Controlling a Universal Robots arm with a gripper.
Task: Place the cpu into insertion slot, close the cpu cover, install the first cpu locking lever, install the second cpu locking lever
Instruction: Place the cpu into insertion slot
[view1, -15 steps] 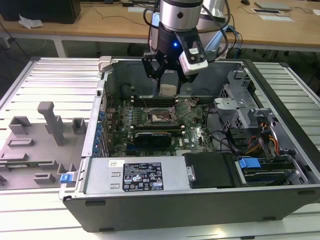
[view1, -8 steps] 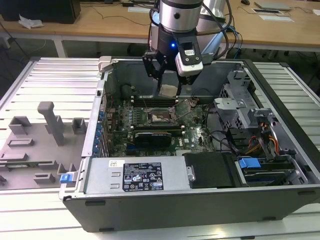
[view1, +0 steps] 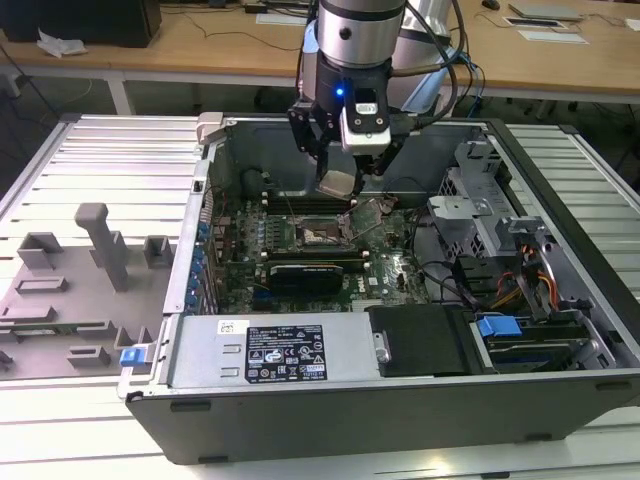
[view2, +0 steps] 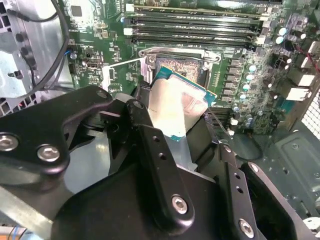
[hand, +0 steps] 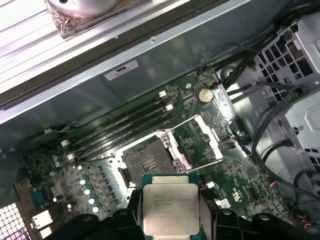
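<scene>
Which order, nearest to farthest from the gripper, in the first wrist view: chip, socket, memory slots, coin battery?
1. chip, held by the gripper.
2. socket, empty, just beyond the chip.
3. memory slots, behind the socket.
4. coin battery, at the board's edge.

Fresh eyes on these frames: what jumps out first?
The gripper grips the cpu, pale metal top showing, held above the motherboard inside the open computer case. Close by, in the first wrist view, the insertion slot lies bare, with the cpu cover swung open beside it.
</scene>
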